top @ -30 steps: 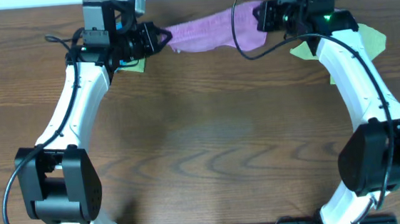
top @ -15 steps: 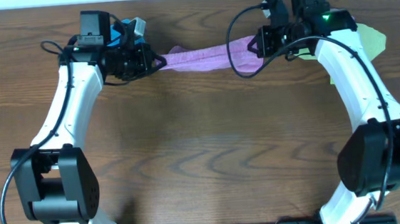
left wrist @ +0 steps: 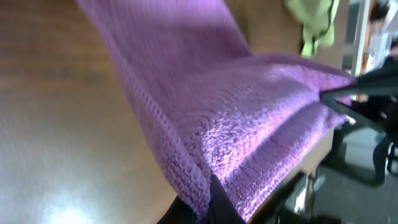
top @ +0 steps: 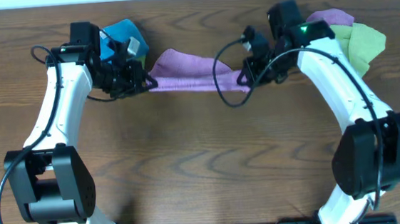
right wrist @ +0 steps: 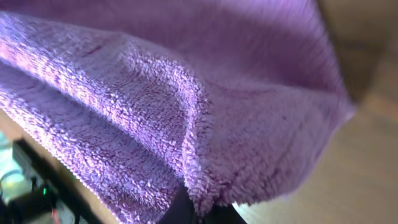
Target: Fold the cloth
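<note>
Overhead, two white and black robot arms reach from the near edge of a brown wooden table (top: pixel 204 162) toward its far side, each bent at the elbow and curving inward so the wrists face one another. The left gripper (top: pixel 146 81) is clenched on one end of the cloth (top: pixel 186 69), a lilac-purple terry towel. The right gripper (top: pixel 245 80) is clenched on the opposite end. The towel stretches between them as a narrow, gathered band across the far middle of the table, bulging a little toward the back edge near the left arm. Whether the band touches the wood cannot be told from above.

From the left wrist camera, the dark fingertips pinch a folded edge of purple pile at the bottom of the view, with fabric sloping away over the tabletop. The right wrist camera shows much the same: thick purple loops bunched into the closed jaws.

A bright blue cloth (top: pixel 117 34) with a white tag lies behind the left wrist. A lime-green cloth (top: pixel 365 42) lies beyond the right arm.
</note>
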`<state>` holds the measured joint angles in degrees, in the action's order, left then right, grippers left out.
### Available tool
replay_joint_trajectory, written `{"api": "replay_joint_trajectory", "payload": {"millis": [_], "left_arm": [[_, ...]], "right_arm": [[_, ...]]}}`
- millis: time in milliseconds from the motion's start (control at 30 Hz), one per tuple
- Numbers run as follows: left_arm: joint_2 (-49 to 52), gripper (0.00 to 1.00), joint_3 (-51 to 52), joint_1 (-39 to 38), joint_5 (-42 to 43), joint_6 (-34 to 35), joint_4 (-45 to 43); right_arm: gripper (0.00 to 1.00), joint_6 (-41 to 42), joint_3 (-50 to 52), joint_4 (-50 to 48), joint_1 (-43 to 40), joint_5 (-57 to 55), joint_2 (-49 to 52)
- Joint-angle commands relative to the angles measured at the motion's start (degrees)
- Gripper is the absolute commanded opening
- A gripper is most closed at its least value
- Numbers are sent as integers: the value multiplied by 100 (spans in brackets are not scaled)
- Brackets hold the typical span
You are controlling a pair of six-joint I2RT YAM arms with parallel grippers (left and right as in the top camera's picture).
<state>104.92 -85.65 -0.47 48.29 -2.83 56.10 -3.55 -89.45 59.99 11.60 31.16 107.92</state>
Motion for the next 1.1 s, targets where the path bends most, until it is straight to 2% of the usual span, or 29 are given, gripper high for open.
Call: {"api": "replay_joint_trajectory", "payload": {"millis": [0,167,400,700,1067], "left_arm": [[26,6,-90,85,-68,-815,404],[26,6,-85,155,-195,-1495,1191],[26,6,-37,173,-577,-1764,1683],[26,6,1104,175,-612,-1781,1458],[24,6,2267,173,-229,-1799,960]], "right_arm": [[2,-420,487,39,20,85,-258],[2,-533,1318,-111,129,170,-726],[1,-284,2769,-619,280,345,-1244],[2,264,3842,-1115,273,337,-1725],[1,925,4793,-1714,273,-79,-2234]]}}
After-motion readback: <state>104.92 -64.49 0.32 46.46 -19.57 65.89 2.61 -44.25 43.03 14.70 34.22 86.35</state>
